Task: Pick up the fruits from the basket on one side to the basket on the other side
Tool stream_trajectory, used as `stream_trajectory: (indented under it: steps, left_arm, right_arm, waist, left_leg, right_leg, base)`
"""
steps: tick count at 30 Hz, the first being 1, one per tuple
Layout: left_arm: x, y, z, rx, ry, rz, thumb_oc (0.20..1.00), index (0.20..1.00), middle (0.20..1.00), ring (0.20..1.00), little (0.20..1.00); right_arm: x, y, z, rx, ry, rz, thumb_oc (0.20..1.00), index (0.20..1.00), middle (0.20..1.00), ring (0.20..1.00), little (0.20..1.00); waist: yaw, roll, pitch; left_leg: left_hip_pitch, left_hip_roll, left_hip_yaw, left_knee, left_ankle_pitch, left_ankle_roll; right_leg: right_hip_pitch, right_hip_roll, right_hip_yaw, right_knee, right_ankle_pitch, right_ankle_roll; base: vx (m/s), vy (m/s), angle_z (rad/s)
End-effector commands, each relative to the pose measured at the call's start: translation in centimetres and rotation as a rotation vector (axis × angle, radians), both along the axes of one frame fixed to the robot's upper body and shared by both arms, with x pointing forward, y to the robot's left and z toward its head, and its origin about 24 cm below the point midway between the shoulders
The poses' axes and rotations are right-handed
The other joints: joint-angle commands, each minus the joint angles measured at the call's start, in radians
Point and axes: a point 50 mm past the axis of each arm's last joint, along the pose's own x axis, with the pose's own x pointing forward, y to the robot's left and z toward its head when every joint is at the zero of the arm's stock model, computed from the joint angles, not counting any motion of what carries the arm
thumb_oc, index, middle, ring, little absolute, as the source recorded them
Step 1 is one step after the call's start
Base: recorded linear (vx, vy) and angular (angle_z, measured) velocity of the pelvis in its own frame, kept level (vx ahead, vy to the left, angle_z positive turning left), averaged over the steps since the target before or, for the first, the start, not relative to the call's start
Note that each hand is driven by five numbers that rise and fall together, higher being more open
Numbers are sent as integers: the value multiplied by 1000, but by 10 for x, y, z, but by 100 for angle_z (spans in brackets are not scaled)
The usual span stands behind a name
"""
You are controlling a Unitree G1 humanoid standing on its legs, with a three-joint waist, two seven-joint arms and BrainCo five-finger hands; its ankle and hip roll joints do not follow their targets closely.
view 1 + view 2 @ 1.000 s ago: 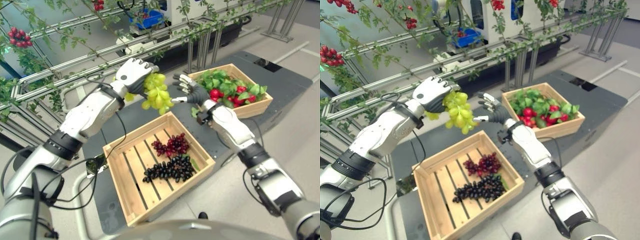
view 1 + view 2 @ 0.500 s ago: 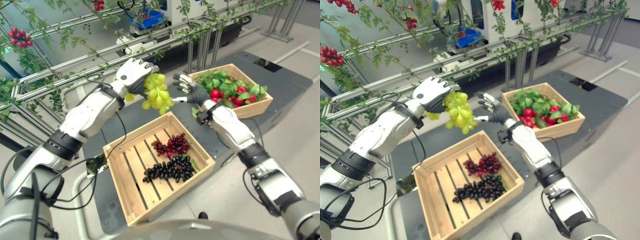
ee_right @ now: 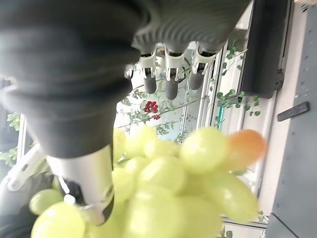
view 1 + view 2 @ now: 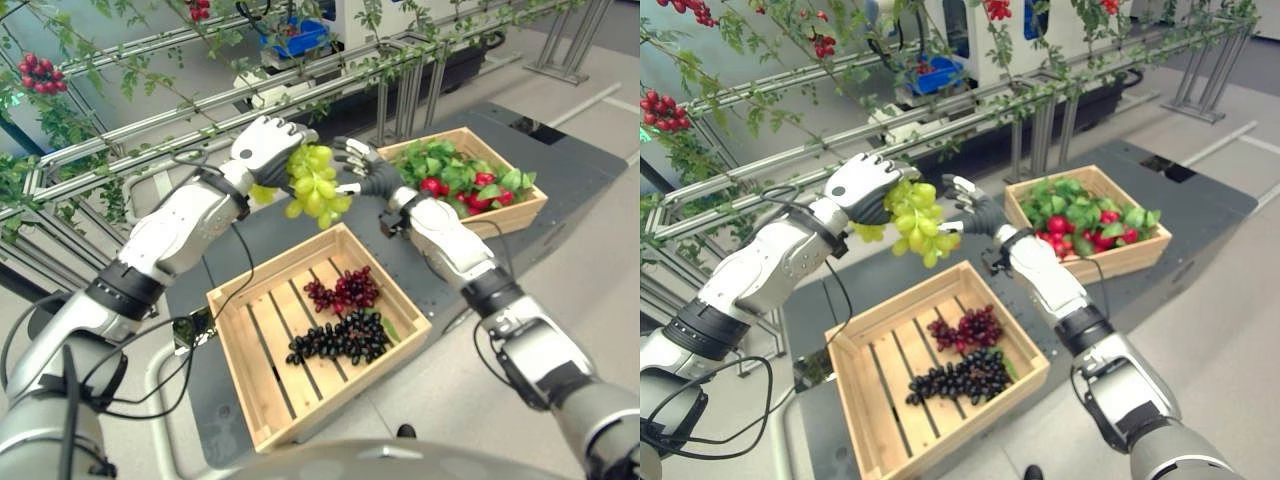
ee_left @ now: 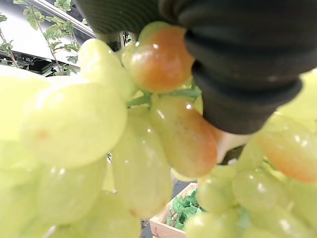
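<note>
- Left hand (image 4: 262, 150): fingers clamped on the stem end of the green grape bunch (image 4: 315, 186), held in the upper centre of the frame, above the near crate (image 4: 255, 385).
- Right hand (image 4: 362, 170): fingers spread apart. Half a second ago it already had its thumb tip at the edge of the bunch; it now sits just beside it, thumb at the grapes.
- Judgement: a hand-to-hand transfer is starting.
- Far crate (image 4: 520, 212), centre right, holds red fruit and leaves; both crates rest on the dark bench (image 4: 590, 165).
</note>
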Motion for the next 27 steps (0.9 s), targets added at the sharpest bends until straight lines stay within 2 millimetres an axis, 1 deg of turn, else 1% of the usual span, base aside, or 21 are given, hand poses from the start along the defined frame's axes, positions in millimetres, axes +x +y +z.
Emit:
stream_trajectory:
  steps: [1, 9, 15, 19, 23, 27]
  left_arm:
    - [-2, 4, 56, -38, -175, -20, 200, 200, 200, 200, 200]
    - [-4, 3, 59, -44, -181, -40, 200, 200, 200, 200, 200]
    - [-6, -1, 67, -38, -199, -64, 200, 200, 200, 200, 200]
    - [-9, -4, 71, -29, -211, -86, 200, 200, 200, 200, 200]
    - [-13, -10, 82, 0, -246, -117, 200, 200, 200, 200, 200]
    - [-16, -15, 90, 17, -267, -140, 200, 200, 200, 200, 200]
  right_arm:
    - [8, 23, 38, -7, -133, 37, 1000, 1000, 1000, 1000, 1000]
    - [12, 32, 37, -35, -128, 33, 1000, 1000, 1000, 1000, 1000]
    - [20, 40, 35, -65, -89, 25, 1000, 1000, 1000, 1000, 1000]
    - [22, 50, 30, -85, -47, 47, 1000, 1000, 1000, 1000, 1000]
    - [19, 67, 23, -119, 10, 133, 1000, 1000, 1000, 1000, 1000]
    - [15, 78, 32, -143, -18, 187, 1000, 1000, 1000, 1000, 1000]
  waist:
    - [23, -54, -62]
    - [32, -55, -64]
    - [41, -59, -67]
    - [50, -62, -69]
    - [54, -65, -71]
    - [55, -70, -73]
  left_leg:
    - [-112, -42, -44, 82, -5, 14]
    - [-113, -43, -50, 79, -2, 14]
    - [-115, -43, -54, 76, 0, 14]
    - [-115, -44, -56, 74, 1, 14]
    - [-114, -45, -55, 72, 1, 15]
    - [-114, -44, -57, 72, 0, 14]
  right_leg:
    - [80, -17, -5, 100, -231, 53]
    - [81, -18, -8, 99, -231, 54]
    - [80, -16, -10, 96, -229, 54]
    - [80, -15, -10, 96, -228, 53]
    - [81, -16, -9, 95, -227, 53]
    - [79, -16, -9, 95, -227, 53]
  base:
    - [0, 0, 0]
    - [1, 0, 0]
    - [0, 0, 0]
    - [0, 0, 0]
    - [0, 0, 0]
    - [1, 0, 1]
